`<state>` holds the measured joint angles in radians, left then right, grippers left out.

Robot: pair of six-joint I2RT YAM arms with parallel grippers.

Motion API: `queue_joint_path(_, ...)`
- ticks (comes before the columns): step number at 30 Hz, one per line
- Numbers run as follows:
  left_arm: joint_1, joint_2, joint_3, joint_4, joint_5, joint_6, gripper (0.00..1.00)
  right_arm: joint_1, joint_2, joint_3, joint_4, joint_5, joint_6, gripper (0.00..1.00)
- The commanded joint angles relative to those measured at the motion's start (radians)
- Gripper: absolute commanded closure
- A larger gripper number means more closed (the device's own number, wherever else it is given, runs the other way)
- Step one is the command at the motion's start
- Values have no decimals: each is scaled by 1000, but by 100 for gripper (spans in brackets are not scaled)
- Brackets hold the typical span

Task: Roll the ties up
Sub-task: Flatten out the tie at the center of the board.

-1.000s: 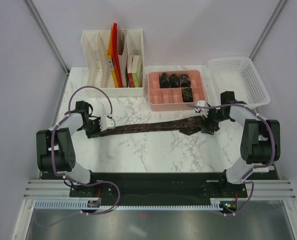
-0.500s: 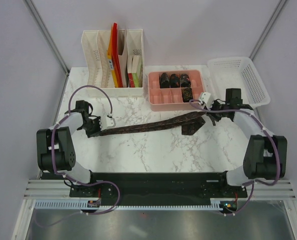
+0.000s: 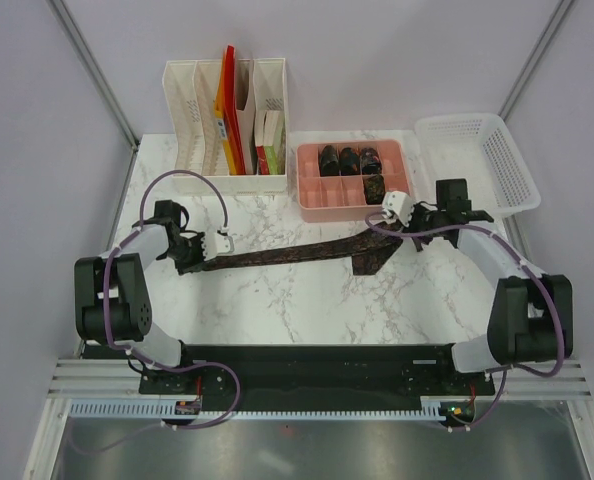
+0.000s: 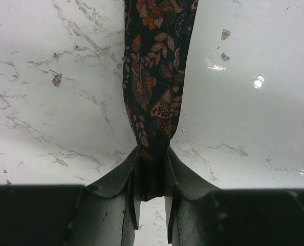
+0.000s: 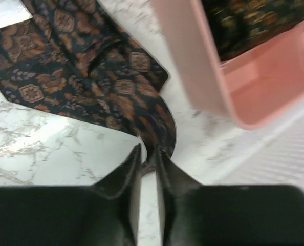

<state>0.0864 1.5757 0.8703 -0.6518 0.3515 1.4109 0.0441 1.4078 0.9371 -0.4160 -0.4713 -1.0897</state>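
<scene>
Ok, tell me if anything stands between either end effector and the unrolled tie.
Nothing visible does. The left end effector pinches the narrow end of the tie; the right end effector its wide end, beside the pink tray.

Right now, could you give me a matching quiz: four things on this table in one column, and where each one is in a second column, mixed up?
Things:
1. long tie
2. rolled ties
3. basket
4. rack

Places:
A. far right corner
B. inside the pink tray
C. far side, left of the tray
D. pinched at its ends by the left gripper and right gripper

Pairs: 1-D, 2-B, 3-A, 4-C
</scene>
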Motion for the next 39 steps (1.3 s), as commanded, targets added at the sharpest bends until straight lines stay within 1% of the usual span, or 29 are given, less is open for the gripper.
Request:
queue_joint_path(1,-1,10,-14,26,20,-17,73,4,77,37,17,-10,49,59)
queue_joint_path(2,1,10,-19,27,18,-15,73,0,83,54,-9,-19,89,49)
queue_joint_path(3,0,9,-20,27,17,-16,73,-4,77,48,-24,-24,111,41)
queue_joint_path(4,-2,10,-22,27,20,-21,73,-10,69,34,-20,-32,120,27)
queue_joint_path(7,-2,15,-16,26,24,-35,73,-29,8,-59,58,-59,149,19)
queue_joint_path(8,-1,17,-11,26,23,-38,73,-30,-6,-117,106,-66,143,18)
queue_joint_path(10,-1,23,-4,26,17,-38,73,-26,-26,-156,134,-70,103,18)
queue_joint_path(11,-1,24,-2,24,12,-39,73,-23,-23,-179,173,-64,100,18)
queue_joint_path(16,-1,32,6,26,12,-47,73,-1,72,-178,261,-33,132,20)
queue_joint_path(19,-2,43,10,26,11,-59,72,11,111,-188,371,-6,180,22)
queue_joint_path(22,-1,38,4,26,9,-56,72,31,148,-179,407,32,211,27)
queue_joint_path(23,-1,35,4,26,7,-56,73,37,154,-173,442,49,218,28)
queue_joint_path(26,-1,35,7,26,12,-58,72,45,171,-158,453,54,235,39)
queue_joint_path(27,-1,35,7,23,14,-58,72,53,184,-152,453,66,237,52)
queue_joint_path(28,-1,35,12,23,12,-58,72,56,189,-147,460,72,237,61)
queue_joint_path(29,-2,37,13,24,14,-59,72,65,194,-147,468,82,244,79)
queue_joint_path(31,-1,40,15,21,9,-66,72,68,186,-149,477,108,255,97)
queue_joint_path(32,-1,38,15,20,10,-64,72,69,159,-149,474,117,260,100)
queue_joint_path(34,-1,26,9,20,9,-61,72,68,111,-130,441,166,228,100)
queue_joint_path(35,-2,23,6,20,9,-59,73,66,50,-112,356,186,208,100)
queue_joint_path(36,-1,20,3,20,12,-59,73,68,15,-91,303,203,150,100)
queue_joint_path(37,-1,11,-2,18,12,-61,74,66,-24,-42,193,226,114,100)
queue_joint_path(38,-2,4,-4,17,14,-61,76,66,-102,-11,137,230,72,100)
queue_joint_path(39,-2,-9,-7,15,24,-64,78,66,-139,52,94,240,21,100)
